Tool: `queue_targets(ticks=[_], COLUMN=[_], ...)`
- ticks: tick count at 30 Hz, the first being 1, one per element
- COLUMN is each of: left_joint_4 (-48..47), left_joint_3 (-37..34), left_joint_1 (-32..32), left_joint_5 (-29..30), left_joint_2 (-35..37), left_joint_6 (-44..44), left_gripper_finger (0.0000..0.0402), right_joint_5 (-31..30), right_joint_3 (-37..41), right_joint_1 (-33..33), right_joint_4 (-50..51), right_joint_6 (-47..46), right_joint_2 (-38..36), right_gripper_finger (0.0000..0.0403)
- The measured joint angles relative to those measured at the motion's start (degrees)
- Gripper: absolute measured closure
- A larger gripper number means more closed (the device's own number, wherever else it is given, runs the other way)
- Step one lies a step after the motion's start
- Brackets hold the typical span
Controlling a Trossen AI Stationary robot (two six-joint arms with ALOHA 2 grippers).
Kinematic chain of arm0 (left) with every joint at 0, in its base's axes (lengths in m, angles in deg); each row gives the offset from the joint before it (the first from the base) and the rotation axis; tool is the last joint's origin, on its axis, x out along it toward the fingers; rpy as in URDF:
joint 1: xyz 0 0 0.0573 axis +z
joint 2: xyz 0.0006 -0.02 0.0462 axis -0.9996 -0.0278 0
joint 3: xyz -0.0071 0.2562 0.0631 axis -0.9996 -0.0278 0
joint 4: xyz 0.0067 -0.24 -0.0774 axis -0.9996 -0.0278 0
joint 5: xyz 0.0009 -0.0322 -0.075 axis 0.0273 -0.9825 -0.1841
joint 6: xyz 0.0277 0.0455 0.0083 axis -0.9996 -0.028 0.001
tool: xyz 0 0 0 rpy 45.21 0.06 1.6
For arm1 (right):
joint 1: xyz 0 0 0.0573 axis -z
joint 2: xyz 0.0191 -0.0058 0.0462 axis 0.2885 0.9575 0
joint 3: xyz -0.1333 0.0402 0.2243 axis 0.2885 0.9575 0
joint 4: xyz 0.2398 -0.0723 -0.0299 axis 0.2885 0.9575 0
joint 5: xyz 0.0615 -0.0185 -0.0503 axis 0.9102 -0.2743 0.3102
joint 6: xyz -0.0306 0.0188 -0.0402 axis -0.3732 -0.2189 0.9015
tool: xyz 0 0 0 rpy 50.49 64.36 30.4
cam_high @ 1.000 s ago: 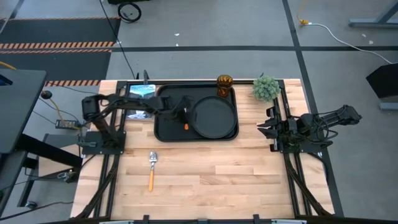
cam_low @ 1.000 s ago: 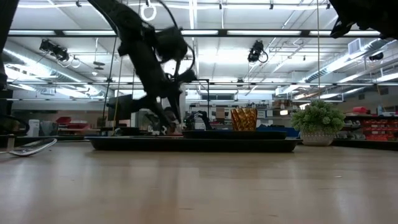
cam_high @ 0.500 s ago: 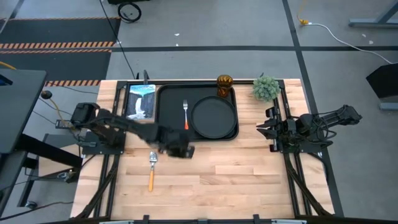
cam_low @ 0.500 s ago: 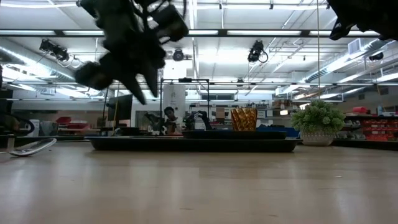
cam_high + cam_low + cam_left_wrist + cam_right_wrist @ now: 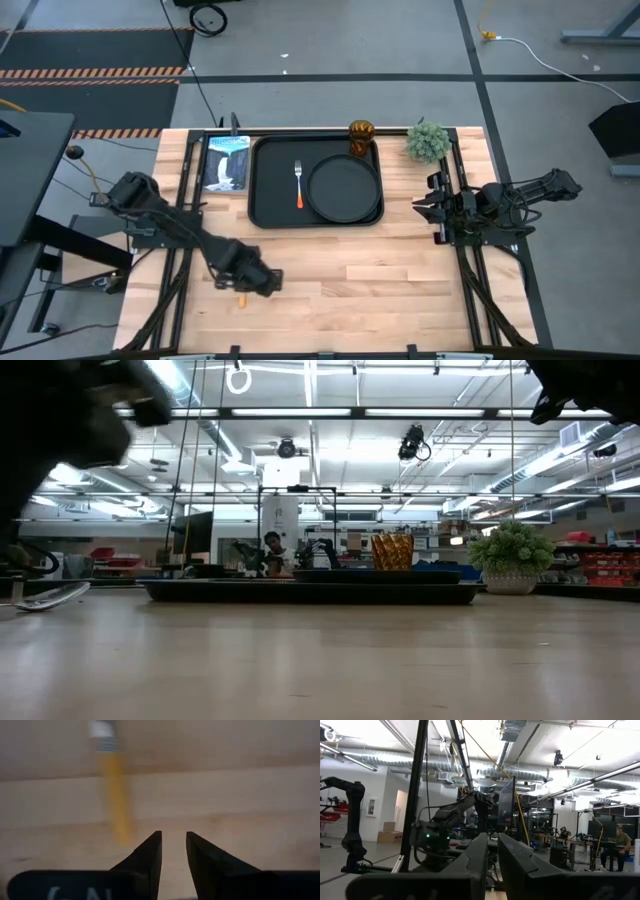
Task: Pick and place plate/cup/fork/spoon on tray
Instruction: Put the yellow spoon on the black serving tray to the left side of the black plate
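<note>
Left gripper (image 5: 173, 851), fingers narrowly parted and empty, above the near-left spoon (image 5: 115, 795); I would centre on its handle, seemingly offset, before descending.

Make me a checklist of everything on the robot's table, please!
Surface: wooden table, slatted top.
Tray: black, at the far side, holding the plate and the fork.
Cup: amber, at the tray's far edge.
Spoon: yellow handle, on the wood, off the tray.
Clutter: green potted plant; a picture card beside the tray.
Left hand: over the spoon, fingers a little apart, empty.
Right hand: waiting at the table's right edge, empty.
Cables: white cable on the floor.
Surroundings: grey floor, striped mat; workshop behind.
</note>
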Motion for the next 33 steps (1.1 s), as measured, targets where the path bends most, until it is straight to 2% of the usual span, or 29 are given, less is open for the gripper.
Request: queue_targets(ticks=[4, 6, 10, 21, 29, 33], left_joint_4=[-8.05, -10.22, -11.13, -12.45, -12.54, -12.0], left_joint_3=[0.0, 0.0, 0.0, -0.11, -0.09, -0.09], left_joint_1=[-1.68, -2.25, -2.53, -1.42, -1.34, -1.32], left_joint_5=[-1.08, 0.87, 5.86, 6.3, 9.31, 8.15], left_joint_2=[0.0, 0.0, -0.43, -5.8, -6.56, -8.66], left_joint_6=[3.44, 3.52, 3.54, -0.03, -0.6, -0.62], left_gripper_finger=[0.0306, 0.0305, 0.0293, 0.0225, 0.0234, 0.0241], right_joint_5=[-0.01, 0.0, 0.0, 0.0, 0.0, 0.0], right_joint_3=[0.0, 0.0, 0.0, 0.0, 0.0, 0.0], right_joint_1=[0.0, 0.0, 0.0, 0.0, -0.02, -0.02], right_joint_4=[-0.02, 0.0, 0.0, 0.2, -0.06, -0.06], right_joint_6=[0.11, 0.11, 0.05, 0.06, 0.06, 0.06], right_joint_2=[0.0, 0.0, 0.0, 0.0, 0.0, 0.0], right_gripper_finger=[0.0353, 0.0353, 0.0353, 0.0353, 0.0353, 0.0353])
